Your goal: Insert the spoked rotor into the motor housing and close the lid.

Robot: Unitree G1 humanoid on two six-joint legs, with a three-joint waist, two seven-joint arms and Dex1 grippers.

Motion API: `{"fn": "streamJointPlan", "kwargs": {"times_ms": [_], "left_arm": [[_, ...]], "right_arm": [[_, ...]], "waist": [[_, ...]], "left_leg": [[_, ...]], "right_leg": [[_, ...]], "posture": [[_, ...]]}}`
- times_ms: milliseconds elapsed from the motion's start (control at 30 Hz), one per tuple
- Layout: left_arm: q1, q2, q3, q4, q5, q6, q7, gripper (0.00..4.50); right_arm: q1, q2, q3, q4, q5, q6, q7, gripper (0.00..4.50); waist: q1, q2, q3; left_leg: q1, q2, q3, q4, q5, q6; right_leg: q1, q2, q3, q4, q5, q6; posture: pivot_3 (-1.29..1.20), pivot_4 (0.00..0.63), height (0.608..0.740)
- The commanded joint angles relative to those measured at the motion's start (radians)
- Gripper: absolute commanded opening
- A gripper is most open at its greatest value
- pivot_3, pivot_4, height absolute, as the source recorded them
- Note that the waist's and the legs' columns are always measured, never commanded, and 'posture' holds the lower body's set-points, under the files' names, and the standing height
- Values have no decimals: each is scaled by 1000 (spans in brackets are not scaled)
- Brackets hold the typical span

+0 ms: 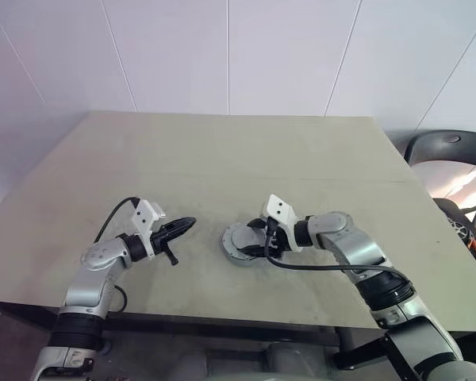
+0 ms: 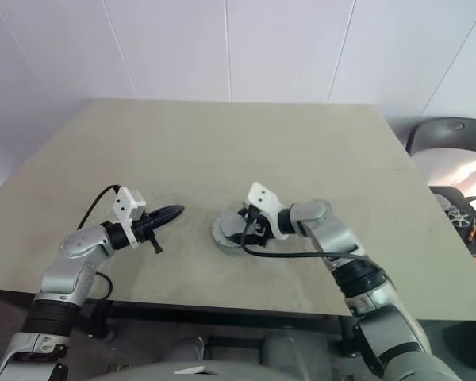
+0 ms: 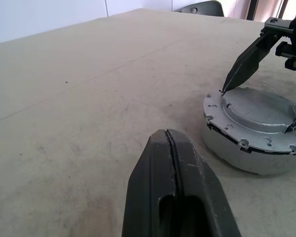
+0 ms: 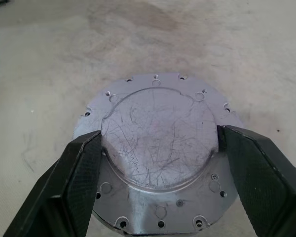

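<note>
Since the lid (image 4: pixel 158 148) already sits on the motor housing (image 3: pixel 246 153), you read:
Right gripper (image 4: pixel 158 163): fingers spread astride the lid's raised centre, steadying it.
Left gripper (image 3: pixel 173 163): clenched empty, parked beside the housing.

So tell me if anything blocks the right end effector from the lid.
Nothing visible does. The right end effector already straddles the lid's raised centre, one finger on each side, with the lid seated on the housing. The left end effector is shut, off to the side.
</note>
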Motion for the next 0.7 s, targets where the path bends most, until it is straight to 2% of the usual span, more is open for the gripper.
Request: {"fn": "streamJointPlan", "kwargs": {"times_ms": [33, 133, 267, 700], "left_arm": [[-12, 11, 18, -30, -3, -10, 1, 0], [-15, 8, 17, -31, -3, -10, 2, 0], [-16, 7, 16, -32, -4, -10, 3, 0], [-13, 7, 16, -39, -6, -4, 3, 0]], "right_arm": [[-8, 18, -37, -86, 99, 44, 56, 3470], [-7, 0, -27, -106, 102, 55, 70, 3470], [-1, -23, 27, -82, 32, 21, 53, 3470], [-6, 20, 34, -13, -47, -49, -33, 3470]], "waist": [[-2, 0, 0], [-3, 0, 0], [-1, 0, 0], [-2, 0, 0]], "left_leg": [[0, 0, 0, 0, 0, 0], [0, 0, 0, -1, 0, 0], [0, 0, 0, -1, 0, 0], [0, 0, 0, 0, 0, 0]], "right_leg": [[0, 0, 0, 0, 0, 0], [-1, 0, 0, 0, 0, 0], [-1, 0, 0, 0, 0, 0], [-1, 0, 0, 0, 0, 0]], "posture": [[0, 0, 740], [0, 0, 740], [0, 0, 740], [0, 0, 740]]}}
